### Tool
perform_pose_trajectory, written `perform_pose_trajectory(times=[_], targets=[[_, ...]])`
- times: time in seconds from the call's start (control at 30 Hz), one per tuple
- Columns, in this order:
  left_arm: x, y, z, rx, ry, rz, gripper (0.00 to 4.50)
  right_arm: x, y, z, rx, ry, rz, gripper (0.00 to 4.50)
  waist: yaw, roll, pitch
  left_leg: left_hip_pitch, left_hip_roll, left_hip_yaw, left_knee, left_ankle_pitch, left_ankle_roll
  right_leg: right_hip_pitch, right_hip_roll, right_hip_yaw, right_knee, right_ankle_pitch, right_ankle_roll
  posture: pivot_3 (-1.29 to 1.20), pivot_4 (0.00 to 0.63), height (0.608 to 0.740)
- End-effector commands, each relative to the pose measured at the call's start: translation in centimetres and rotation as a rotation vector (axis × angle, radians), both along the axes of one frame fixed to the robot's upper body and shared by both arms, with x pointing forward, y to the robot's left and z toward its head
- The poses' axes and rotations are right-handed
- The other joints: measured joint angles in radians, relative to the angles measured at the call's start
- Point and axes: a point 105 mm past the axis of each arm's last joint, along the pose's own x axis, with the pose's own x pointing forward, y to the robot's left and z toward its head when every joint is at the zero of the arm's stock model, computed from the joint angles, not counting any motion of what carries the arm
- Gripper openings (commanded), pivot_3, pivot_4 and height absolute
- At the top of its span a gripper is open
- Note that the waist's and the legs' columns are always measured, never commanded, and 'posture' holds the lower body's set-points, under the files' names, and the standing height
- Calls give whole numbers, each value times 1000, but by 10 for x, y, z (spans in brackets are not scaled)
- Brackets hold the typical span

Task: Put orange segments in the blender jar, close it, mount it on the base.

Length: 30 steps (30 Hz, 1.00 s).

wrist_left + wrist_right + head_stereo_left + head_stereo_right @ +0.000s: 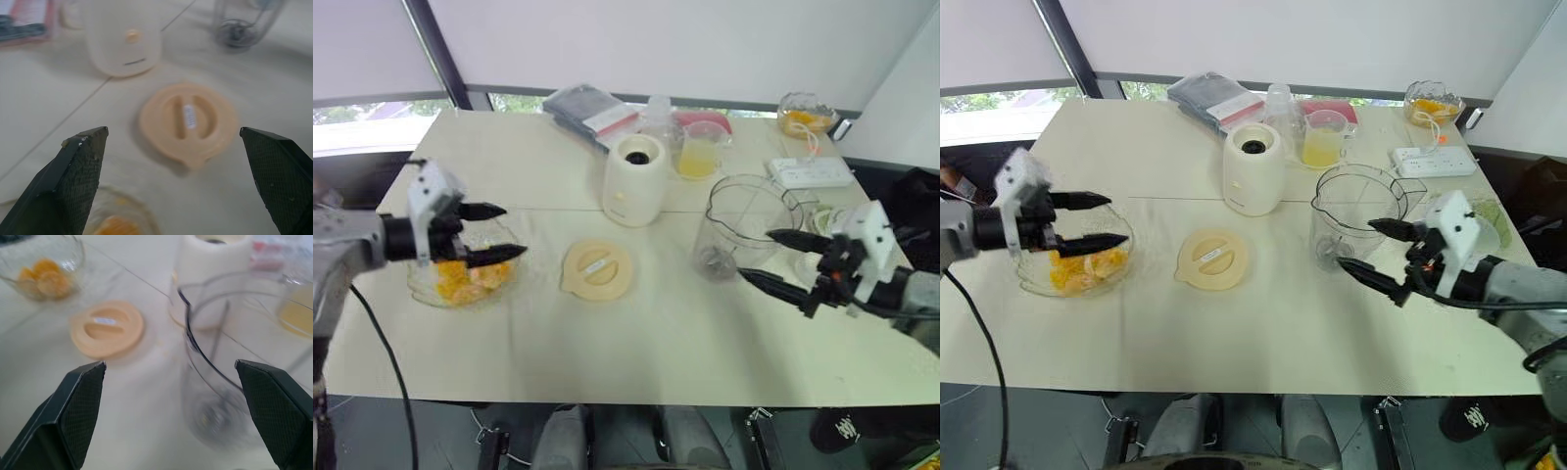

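Your left hand (pixel 512 231) hangs wide open over the glass bowl (pixel 423 292) of orange segments (pixel 460 279) near the tabletop's (pixel 656 343) left edge, your right hand (pixel 756 255) is spread wide just beside the blender jar (pixel 744 220), and the lid (pixel 597 269) lies flat between them, near the base (pixel 634 179).

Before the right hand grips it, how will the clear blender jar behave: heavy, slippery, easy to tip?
The blender jar looks empty, so it is probably light. It narrows toward its foot, so a push near the rim may tip it. Its smooth wall could slip in a loose grip.
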Motion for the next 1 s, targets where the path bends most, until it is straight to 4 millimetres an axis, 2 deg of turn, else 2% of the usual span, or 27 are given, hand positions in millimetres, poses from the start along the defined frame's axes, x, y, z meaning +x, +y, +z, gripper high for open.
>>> perform_pose_trajectory(times=[0.03,0.2,0.3,0.5,0.8,1.0], targets=[[5,17,8,60,46,-37,4500,-2,18,-2,29,-28,25,4441,0,0,0,0,0,0,0,0,0,0,0,0,0,0,0,0,150,740],[13,36,-4,135,229,-43,4500,-2,38,-10,83,-41,33,4441,0,-1,-1,0,-1,3,0,0,0,0,0,0,0,0,0,0,150,740],[12,38,-11,140,339,-39,4500,-2,43,-14,105,-47,17,4441,0,-2,-1,-1,0,3,0,0,0,0,0,0,0,0,0,0,150,740],[14,37,-20,158,416,-36,4500,-6,49,-22,121,-48,-7,4441,1,-3,-1,-1,0,2,1,0,0,0,0,0,1,0,0,0,150,740],[11,39,-38,189,425,-58,4500,-19,39,-21,109,-49,-59,4441,2,-5,-2,0,1,-1,3,0,0,0,-1,0,5,0,0,0,150,740],[9,41,-46,183,428,-54,4500,-10,33,-7,118,-114,-84,4441,1,-7,-1,0,1,-1,4,0,0,-1,0,0,8,0,0,0,150,740]])
